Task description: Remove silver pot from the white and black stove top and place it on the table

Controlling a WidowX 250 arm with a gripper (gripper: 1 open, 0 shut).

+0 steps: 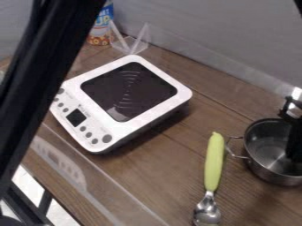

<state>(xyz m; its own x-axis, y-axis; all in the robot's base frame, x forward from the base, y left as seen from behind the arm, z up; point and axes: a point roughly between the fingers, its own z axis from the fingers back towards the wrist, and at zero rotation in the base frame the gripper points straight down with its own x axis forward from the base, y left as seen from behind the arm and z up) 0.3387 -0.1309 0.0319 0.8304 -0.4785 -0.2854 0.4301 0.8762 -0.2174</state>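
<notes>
I read the transfer as essentially complete: the silver pot (273, 157) rests on the table (165, 150), well right of the empty stove top (122, 101). The gripper (291, 132) inside it has its fingers pressed together; only retreat remains.

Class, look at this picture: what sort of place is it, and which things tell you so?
Probably a kitchen-style play or test setup: a countertop stove top on a wooden table, a silver pot, and a green-handled spoon beside it.
</notes>
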